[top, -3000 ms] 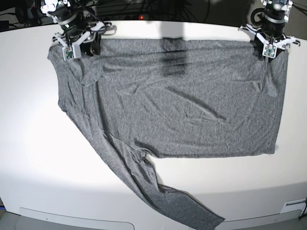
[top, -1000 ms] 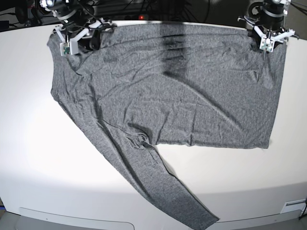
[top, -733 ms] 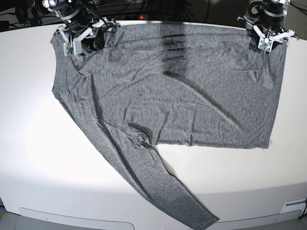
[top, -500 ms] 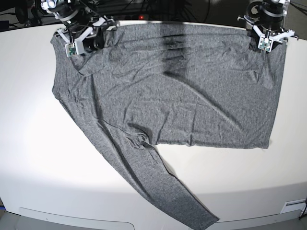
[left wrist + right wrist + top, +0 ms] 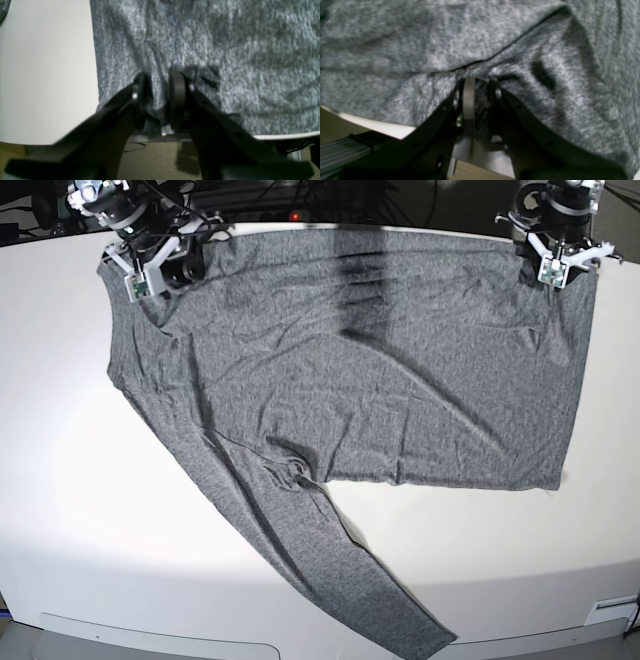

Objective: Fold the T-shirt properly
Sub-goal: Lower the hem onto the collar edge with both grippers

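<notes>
The heather-grey T-shirt (image 5: pixel 380 370) lies spread across the white table (image 5: pixel 70 480), its top edge along the far side. One long sleeve (image 5: pixel 320 560) runs diagonally down to the table's front edge. My left gripper (image 5: pixel 556 272) holds the far right corner; in the left wrist view its black fingers (image 5: pixel 142 87) pinch a fold of the T-shirt (image 5: pixel 225 37) at the gripper (image 5: pixel 160 83). My right gripper (image 5: pixel 143 280) holds the far left corner. The right wrist view shows the gripper (image 5: pixel 481 93) shut on bunched cloth of the T-shirt (image 5: pixel 432 37).
Dark cables and equipment (image 5: pixel 300 195) sit behind the table's far edge. Both held corners sit at that edge, with olive floor (image 5: pixel 155 160) visible below it. A white fitting (image 5: pixel 612 610) is at the front right corner.
Since three seconds ago the shirt's top edge has been drawn to the far edge and the sleeve slid up. In the last second only the right gripper shifted slightly sideways.
</notes>
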Robot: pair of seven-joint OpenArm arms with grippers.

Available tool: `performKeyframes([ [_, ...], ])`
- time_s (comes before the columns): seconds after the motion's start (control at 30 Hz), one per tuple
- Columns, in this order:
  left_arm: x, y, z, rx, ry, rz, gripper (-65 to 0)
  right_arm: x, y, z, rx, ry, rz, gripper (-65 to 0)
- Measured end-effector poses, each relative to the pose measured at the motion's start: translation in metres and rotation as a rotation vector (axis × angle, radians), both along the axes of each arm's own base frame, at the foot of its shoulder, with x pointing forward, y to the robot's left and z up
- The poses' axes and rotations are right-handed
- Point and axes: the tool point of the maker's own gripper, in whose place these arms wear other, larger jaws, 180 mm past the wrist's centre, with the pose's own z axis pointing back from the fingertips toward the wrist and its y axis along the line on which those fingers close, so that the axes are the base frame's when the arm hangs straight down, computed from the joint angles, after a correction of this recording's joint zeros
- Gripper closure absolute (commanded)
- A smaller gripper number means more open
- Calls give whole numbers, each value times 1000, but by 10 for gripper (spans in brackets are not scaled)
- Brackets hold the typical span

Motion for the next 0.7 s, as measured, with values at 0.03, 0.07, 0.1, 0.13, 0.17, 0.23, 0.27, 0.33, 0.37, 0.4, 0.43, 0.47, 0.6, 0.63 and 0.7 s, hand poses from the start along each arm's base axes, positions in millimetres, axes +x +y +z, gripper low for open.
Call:
performKeyframes([
  [0.03, 0, 0, 0, 0, 0, 0, -163, 0, -2, 1, 16, 0, -22, -106],
  [0.07, 0, -1, 0, -2, 0, 2, -163, 0, -5, 2, 28, 2, -41, -106],
  [0.1, 0, -1, 0, -3, 0, 2, -163, 0, -6, 3, 38, 1, -54, -106],
  [0.13, 0, -2, 0, -3, -1, 3, -163, 0, -7, 4, 48, 3, -64, -106],
  [0.17, -1, -3, -1, -5, -1, 5, -163, 0, -7, 3, 47, 3, -63, -106],
  [0.23, -1, -3, -1, -5, -1, 5, -164, 0, -7, 4, 47, 3, -63, -106],
  [0.27, -1, -3, -1, -5, -1, 4, -164, 0, -7, 4, 46, 1, -62, -106],
  [0.33, 0, -3, 0, -5, -2, 6, -164, 3, -6, 8, 37, -7, -56, -106],
  [0.37, 1, 0, 1, 2, -8, 22, -164, 3, -6, 9, 32, -3, -50, -106],
  [0.4, 1, 2, 2, 9, -14, 46, -164, 5, -5, 13, 29, -11, -45, -106],
  [0.43, 1, 4, 3, 20, -17, 73, -164, 6, -3, 15, 24, -13, -37, -106],
  [0.47, 1, 5, 5, 26, -21, 88, -164, 8, -2, 19, 22, -20, -31, -106],
  [0.6, -1, 5, 9, 53, -8, 79, -164, 18, 4, 36, 18, -68, -8, -106],
  [0.63, 0, 4, 11, 53, -7, 78, -164, 21, 5, 39, 18, -79, -4, -106],
  [0.7, 3, 1, 14, 47, -11, 74, -164, 24, 7, 43, 17, -93, 2, -106],
])
